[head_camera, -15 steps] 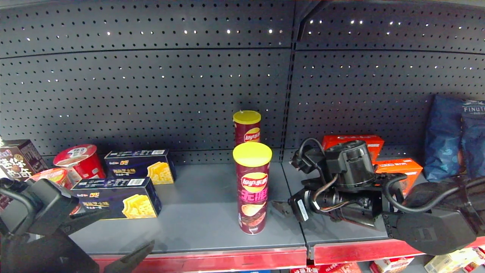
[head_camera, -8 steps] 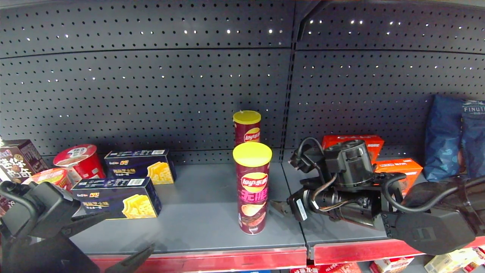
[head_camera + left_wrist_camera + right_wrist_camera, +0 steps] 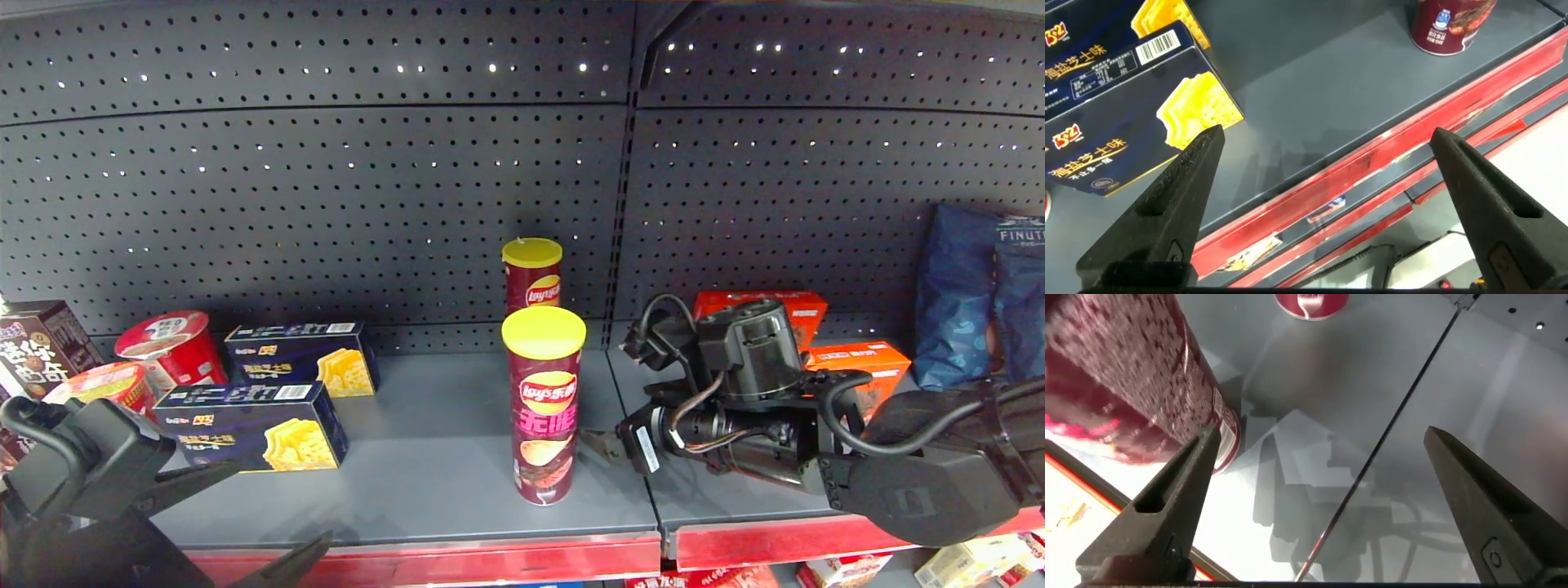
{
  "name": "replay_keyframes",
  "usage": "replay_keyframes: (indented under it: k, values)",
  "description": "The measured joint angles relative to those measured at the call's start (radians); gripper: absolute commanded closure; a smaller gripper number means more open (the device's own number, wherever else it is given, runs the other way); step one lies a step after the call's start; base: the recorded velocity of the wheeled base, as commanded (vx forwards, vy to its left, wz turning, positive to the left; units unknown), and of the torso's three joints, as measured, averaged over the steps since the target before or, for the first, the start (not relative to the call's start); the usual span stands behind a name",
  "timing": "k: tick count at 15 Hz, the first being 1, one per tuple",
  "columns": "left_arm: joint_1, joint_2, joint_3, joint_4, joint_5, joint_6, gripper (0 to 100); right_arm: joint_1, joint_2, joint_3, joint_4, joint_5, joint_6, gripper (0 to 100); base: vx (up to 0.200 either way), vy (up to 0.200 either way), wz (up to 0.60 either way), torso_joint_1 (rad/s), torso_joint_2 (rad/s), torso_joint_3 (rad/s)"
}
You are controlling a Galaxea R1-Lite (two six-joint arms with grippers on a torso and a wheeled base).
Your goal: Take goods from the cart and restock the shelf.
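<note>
Nearest, by the red front edge [image 3: 457,559] of the shelf, the left gripper [image 3: 1327,139] is held low, its jaws spread wide and empty. Over the last second it has sunk a little lower. Just beyond, the tall maroon crisp can with the yellow lid [image 3: 543,416] is stood upright near the front of the grey metal shelf board [image 3: 424,474], and it has not been shifted in that second. The right gripper [image 3: 1321,433] is held level just beside the can, on its right. Its jaws are parted with nothing between them, and no clear touch on the can's wall can be made out. It has been moved only very slightly. The can is therefore judged placed and released.

Farther left, two navy-blue biscuit boxes [image 3: 253,425] are laid on the board. Behind the front can, a second matching can [image 3: 531,278] is stood against the dark pegboard back panel [image 3: 326,204]. Fetching another item from the cart is judged to be the next step.
</note>
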Motion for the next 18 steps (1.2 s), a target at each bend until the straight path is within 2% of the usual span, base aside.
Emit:
replay_keyframes:
  k: [10, 16, 18]
  values:
    - [0.003, -0.017, 0.025, 0.002, 0.000, 0.000, 0, 0.009, -0.006, 0.007, 0.000, -0.002, 0.001, 0, 0.000, 0.000, 0.00, 0.000, 0.00, 0.000]
    - [0.025, -0.064, 0.026, 0.005, 0.003, -0.003, 0, 0.002, -0.152, 0.113, -0.001, -0.006, 0.017, 0, 0.000, 0.000, 0.00, 0.000, 0.00, 0.000]
    - [0.029, -0.085, 0.020, 0.008, 0.048, -0.003, 0, -0.004, -0.213, 0.153, 0.001, -0.007, 0.021, 0, 0.000, 0.000, 0.00, 0.000, 0.00, 0.000]
